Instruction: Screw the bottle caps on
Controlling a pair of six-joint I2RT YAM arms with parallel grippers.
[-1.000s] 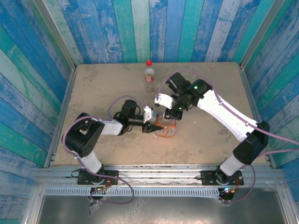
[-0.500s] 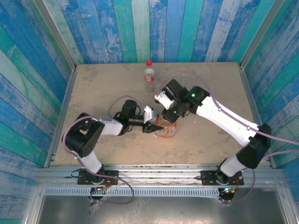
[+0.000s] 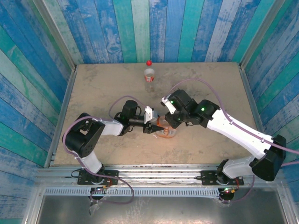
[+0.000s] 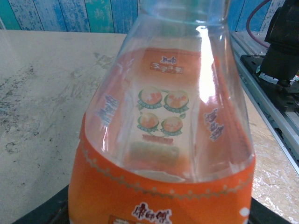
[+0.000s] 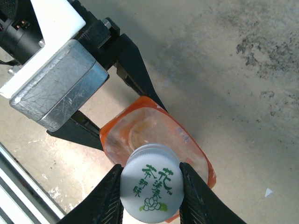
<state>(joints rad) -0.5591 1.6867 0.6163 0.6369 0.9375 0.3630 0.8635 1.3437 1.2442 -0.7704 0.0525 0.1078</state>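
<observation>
Orange bottle [image 4: 163, 154]: your left wrist view cuts off its neck and base. Overhead, the right tool [image 3: 167, 124] hides its white cap [image 5: 150, 183] from you.

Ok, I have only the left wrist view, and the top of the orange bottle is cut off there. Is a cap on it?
Observer: Yes, a white cap sits on the neck of the orange bottle, and the right gripper is closed on that cap from two sides.
Operator: And what holds the bottle itself?
Observer: The left gripper clamps its orange lower part from the side.
Operator: Where is the second bottle?
Observer: The small bottle stands upright at the far edge of the table, with a red cap on it.
</observation>
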